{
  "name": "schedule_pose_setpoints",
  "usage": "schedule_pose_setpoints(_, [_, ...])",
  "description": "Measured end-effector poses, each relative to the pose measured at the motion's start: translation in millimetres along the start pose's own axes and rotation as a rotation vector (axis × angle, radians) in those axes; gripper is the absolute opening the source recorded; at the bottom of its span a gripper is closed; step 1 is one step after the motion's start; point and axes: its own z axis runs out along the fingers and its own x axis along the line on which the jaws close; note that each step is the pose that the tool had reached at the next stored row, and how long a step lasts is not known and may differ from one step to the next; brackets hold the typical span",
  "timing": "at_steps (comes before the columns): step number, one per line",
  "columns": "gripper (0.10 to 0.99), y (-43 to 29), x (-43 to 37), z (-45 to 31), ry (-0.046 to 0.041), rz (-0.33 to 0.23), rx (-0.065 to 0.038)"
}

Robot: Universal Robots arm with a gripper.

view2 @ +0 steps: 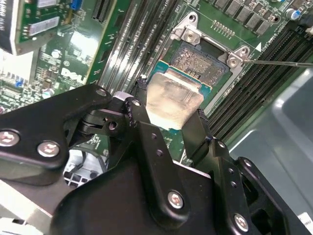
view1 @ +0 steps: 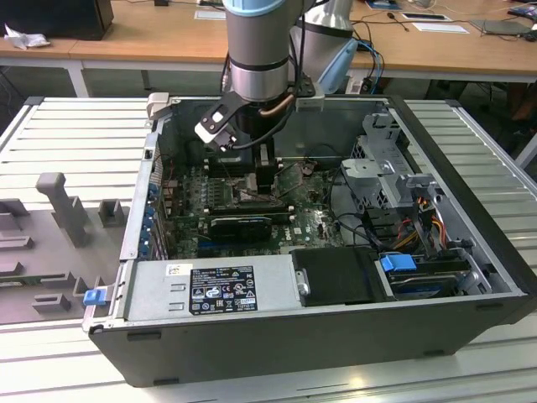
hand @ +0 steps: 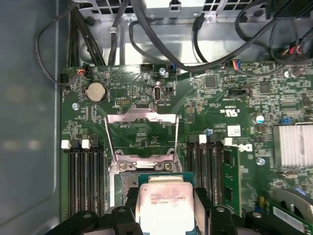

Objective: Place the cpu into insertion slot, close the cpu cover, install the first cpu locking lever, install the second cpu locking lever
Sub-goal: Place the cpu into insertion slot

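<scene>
The jaws are clenched on the cpu [view2: 173, 100], one on each opposite edge, holding it over the insertion slot [view2: 200, 61]; contact unclear. The cpu cover [hand: 141, 118] stands open.

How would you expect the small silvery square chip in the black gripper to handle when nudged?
Flat and metal-faced, the silvery square chip is probably stiff and light; pinched edgewise in the black gripper, it might slip.

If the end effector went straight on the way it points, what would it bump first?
Most likely the insertion slot: the end effector holds the cpu over it, so the cpu would touch first. Depth is unclear.
</scene>
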Motion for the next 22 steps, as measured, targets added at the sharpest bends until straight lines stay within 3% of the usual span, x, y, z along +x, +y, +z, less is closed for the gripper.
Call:
schedule_pose_setpoints(7, [0.529, -1.7, 8.7, 12.2, 0.0015, 0.000, 0.000])
schedule_pose_setpoints(11, [0.529, -8.6, 9.4, 20.1, 0.0070, -0.002, 0.000])
schedule_pose_setpoints(22, [0.529, -12.5, 16.0, 35.8, 0.0067, 0.000, 0.000])
